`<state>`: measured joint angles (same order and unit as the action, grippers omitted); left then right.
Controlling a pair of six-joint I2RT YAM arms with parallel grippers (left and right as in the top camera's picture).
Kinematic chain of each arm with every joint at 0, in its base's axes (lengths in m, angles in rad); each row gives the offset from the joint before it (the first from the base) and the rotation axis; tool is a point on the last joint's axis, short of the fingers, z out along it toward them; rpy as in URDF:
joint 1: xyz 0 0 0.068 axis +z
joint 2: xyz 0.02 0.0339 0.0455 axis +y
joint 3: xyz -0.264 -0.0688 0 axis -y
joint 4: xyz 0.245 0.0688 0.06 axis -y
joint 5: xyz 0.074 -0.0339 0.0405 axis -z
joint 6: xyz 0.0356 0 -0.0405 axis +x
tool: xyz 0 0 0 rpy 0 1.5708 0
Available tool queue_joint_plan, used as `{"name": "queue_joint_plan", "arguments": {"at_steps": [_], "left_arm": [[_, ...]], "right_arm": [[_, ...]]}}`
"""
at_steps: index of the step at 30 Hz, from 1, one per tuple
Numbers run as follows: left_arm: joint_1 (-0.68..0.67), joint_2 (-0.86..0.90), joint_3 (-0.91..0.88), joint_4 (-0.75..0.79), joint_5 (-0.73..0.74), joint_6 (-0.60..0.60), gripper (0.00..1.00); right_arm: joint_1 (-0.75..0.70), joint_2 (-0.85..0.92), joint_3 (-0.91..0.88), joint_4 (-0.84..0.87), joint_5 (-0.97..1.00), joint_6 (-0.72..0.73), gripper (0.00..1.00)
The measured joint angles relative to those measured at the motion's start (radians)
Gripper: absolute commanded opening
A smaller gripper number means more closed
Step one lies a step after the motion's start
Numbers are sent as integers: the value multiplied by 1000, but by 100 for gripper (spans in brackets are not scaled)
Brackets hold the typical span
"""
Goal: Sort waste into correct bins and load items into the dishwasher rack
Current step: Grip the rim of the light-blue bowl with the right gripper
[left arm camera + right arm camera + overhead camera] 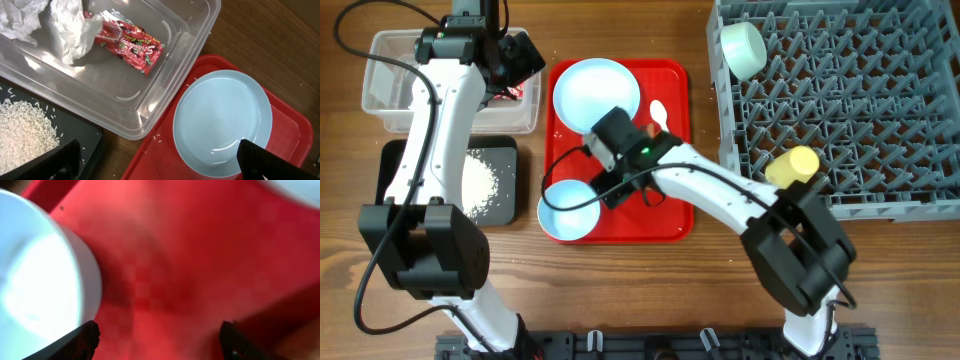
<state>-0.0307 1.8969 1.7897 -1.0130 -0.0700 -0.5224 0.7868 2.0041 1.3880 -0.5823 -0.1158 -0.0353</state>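
Wooden table (620, 290): clear tub (390, 92), black tray (508, 215), red tray (665, 215), grey rack (860, 100) rest directly on it.

Blurred in the right wrist view: bowl (40, 270), cropped at the left edge, and red tray (190, 255). Cropped in the left wrist view (top and left edges): tissue (65, 25), rice (25, 130).

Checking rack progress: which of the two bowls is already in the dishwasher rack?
The pale green bowl, tipped on its side in the top-left corner of the rack. The light blue bowl is outside it, at the lower-left corner of the red tray.
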Motion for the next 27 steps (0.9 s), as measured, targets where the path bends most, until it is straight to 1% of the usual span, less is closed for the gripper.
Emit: {"name": "queue_joint_plan", "arguments": {"at_steps": [1,3,4,11,19,27], "left_arm": [[0,0,0,0,0,0,100],[0,0,0,0,0,0,100],[0,0,0,0,0,0,100],[0,0,0,0,0,0,100],[0,0,0,0,0,0,100],[0,0,0,0,0,0,100]], "right_arm": [[7,3,0,2,6,0,79],[18,6,0,12,15,9,71],[22,6,0,16,18,20,70],[21,6,0,6,31,65,70],[-40,6,30,-162,35,89,70],[-68,-44,80,-190,30,141,71]]}}
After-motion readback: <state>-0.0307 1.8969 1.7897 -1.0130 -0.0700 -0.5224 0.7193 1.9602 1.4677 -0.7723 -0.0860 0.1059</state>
